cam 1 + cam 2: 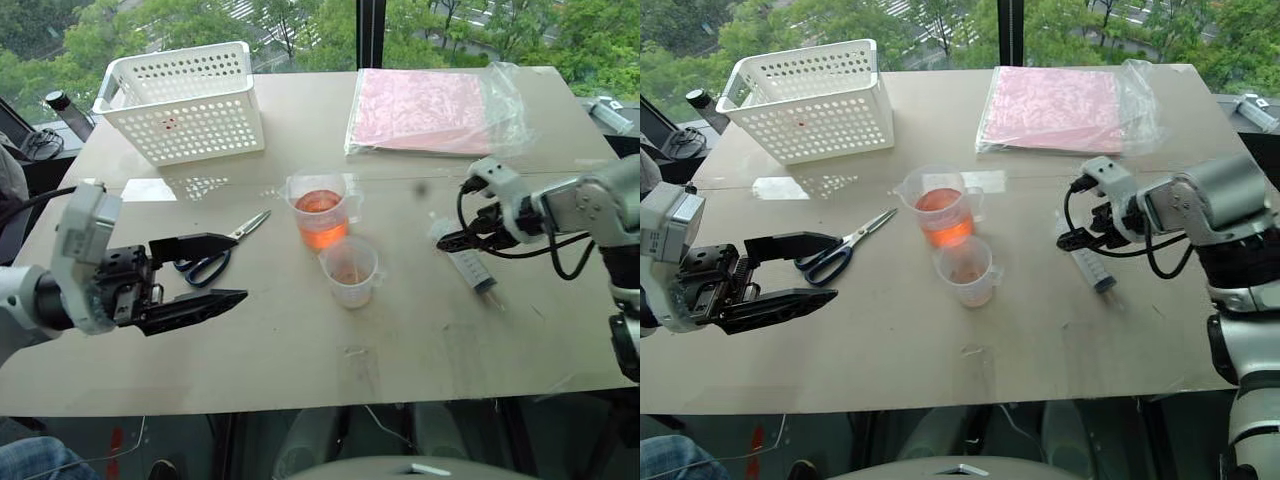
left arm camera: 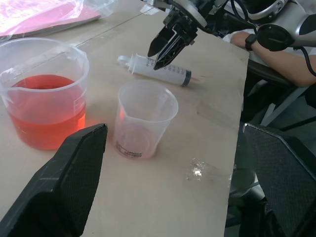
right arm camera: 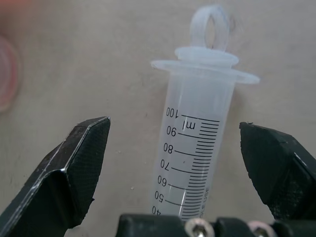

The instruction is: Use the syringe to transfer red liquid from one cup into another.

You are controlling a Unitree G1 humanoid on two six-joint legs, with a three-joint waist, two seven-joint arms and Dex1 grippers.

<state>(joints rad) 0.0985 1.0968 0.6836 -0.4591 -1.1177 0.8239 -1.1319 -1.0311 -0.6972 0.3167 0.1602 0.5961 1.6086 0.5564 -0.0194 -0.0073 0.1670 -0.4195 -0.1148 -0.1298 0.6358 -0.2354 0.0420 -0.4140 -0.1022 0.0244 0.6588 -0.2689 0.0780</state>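
Table (image 1: 300, 350): a pale board whose near edge ran clear across the foreground, with bare surface between that edge and the cups; far edge met a window. White perforated basket (image 1: 185, 100) stood at the far left corner, a pink sheet in a clear bag (image 1: 425, 108) at the far right, scissors (image 1: 215, 255) with blue handles left of centre. Larger handled cup (image 1: 320, 210) stood mid-table, holding the red liquid (image 1: 320, 220) to roughly half its depth; smaller cup (image 1: 350, 270) stood just beside it on the near side, apart from it by a thin gap, with only a pinkish tint at its base. Syringe (image 1: 465, 258) lay flat on the table to the right of both cups, tip toward the near right, plunger fully in. Left gripper (image 1: 205, 270): raised above the table's left part, pointing roughly level toward the cups, fingers spread wide, nothing between them. Right gripper (image 1: 455, 238): angled down over the syringe's plunger end, fingers wide apart, straddling the barrel; contact could not be told. Right wrist view showed the barrel's black graduations and the ring-shaped plunger end between the two fingers (image 3: 74, 168). Left wrist view showed a person's forearm (image 2: 276, 61) with a dark wristband beyond the table's right edge.
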